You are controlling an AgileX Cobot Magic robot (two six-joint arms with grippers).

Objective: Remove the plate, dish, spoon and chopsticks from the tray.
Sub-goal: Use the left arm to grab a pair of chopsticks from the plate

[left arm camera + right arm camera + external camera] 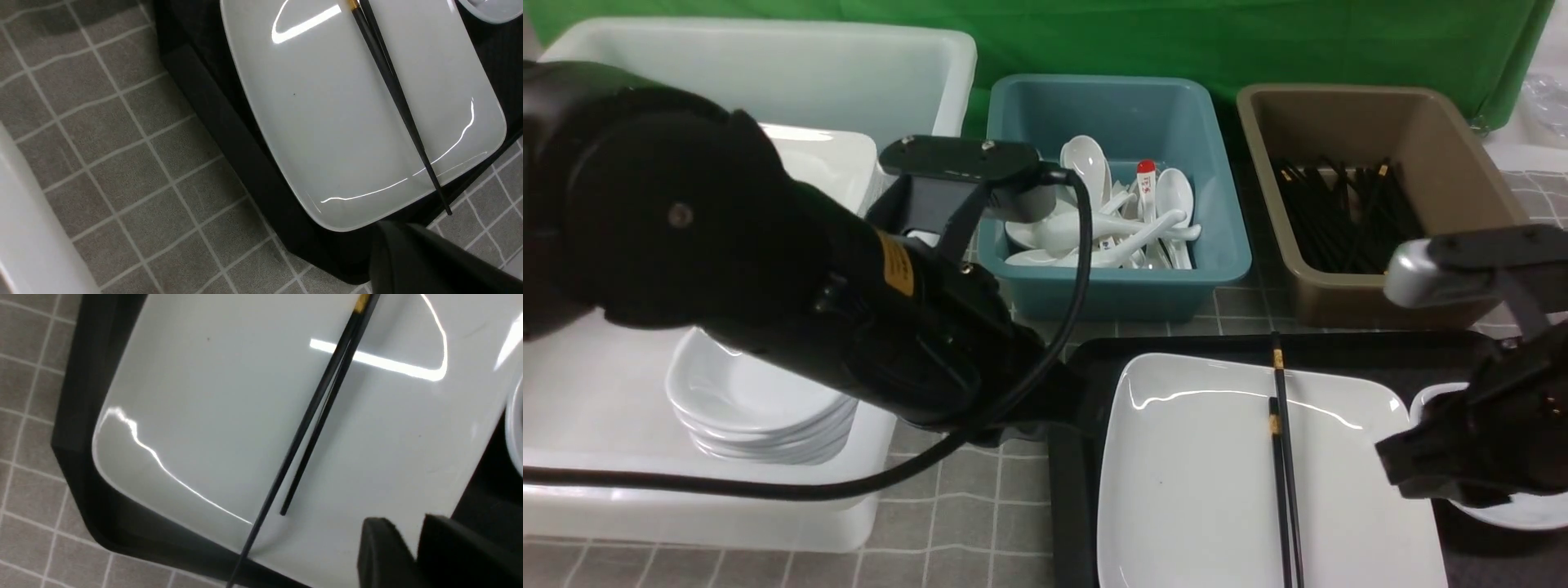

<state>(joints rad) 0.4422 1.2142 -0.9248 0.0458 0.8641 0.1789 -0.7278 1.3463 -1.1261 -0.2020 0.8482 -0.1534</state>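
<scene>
Tray [1072,506] fills the lower right of the front view. Plate [1192,490] lies in it at bottom centre. Right tool [416,539], jaws narrowly parted and empty, hangs over the plate's right edge. Left tool [402,249], shut and empty, is near the tray's left rim. Dish [1527,513] shows at lower right. Chopsticks [1282,457] lie on the plate, long axis up-down the frame, gold ends uppermost. You are probably at the chopsticks step. Next, set the right tool across both sticks.

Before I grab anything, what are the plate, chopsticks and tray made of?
The plate looks like glazed ceramic: glossy white, sharp light reflections. The chopsticks are smooth black with gold bands, plastic or lacquered wood, unclear. The tray seems matte black plastic.
</scene>
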